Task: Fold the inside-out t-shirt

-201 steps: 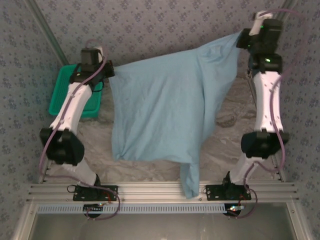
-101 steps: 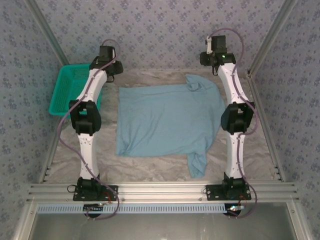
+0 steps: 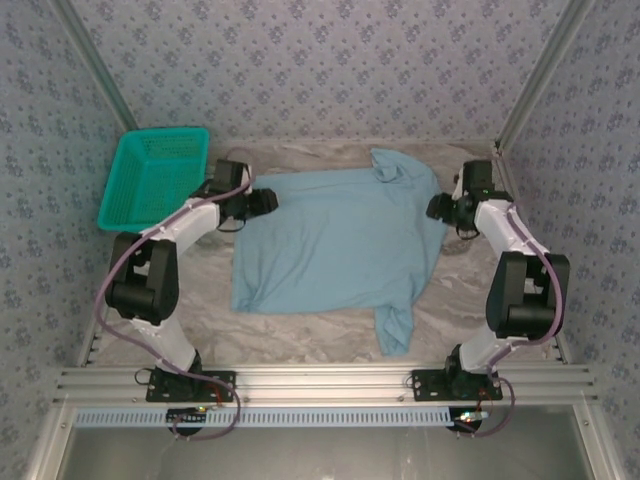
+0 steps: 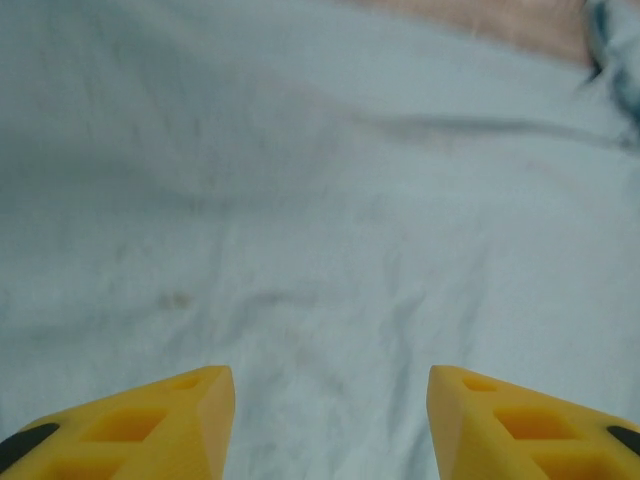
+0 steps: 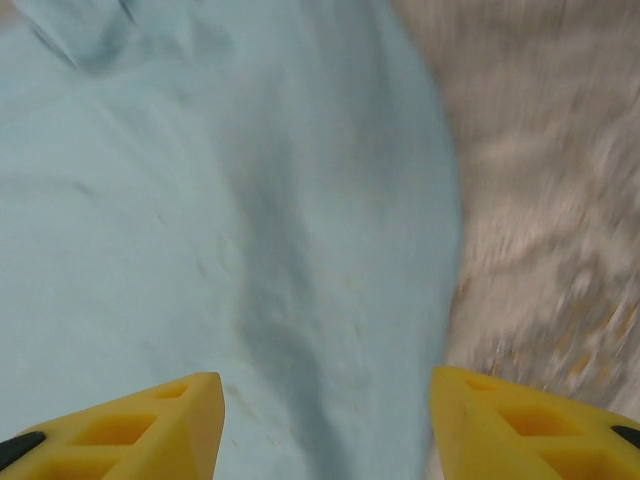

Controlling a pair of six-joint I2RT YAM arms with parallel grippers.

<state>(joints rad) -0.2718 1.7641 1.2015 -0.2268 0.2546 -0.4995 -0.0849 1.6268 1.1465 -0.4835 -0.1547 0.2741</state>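
Left gripper and right gripper each stand with yellow jaws apart and nothing between them, finger bases cut off at the frame edge, over the far-left and far-right edges of the inside-out t-shirt, spread on the table, whose marbled surface is blurred in the right wrist view.

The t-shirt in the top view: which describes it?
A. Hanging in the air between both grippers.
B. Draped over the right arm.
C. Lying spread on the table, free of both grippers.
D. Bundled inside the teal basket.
C: the t-shirt lies flat on the table, and the left gripper and right gripper are open, gripping nothing.
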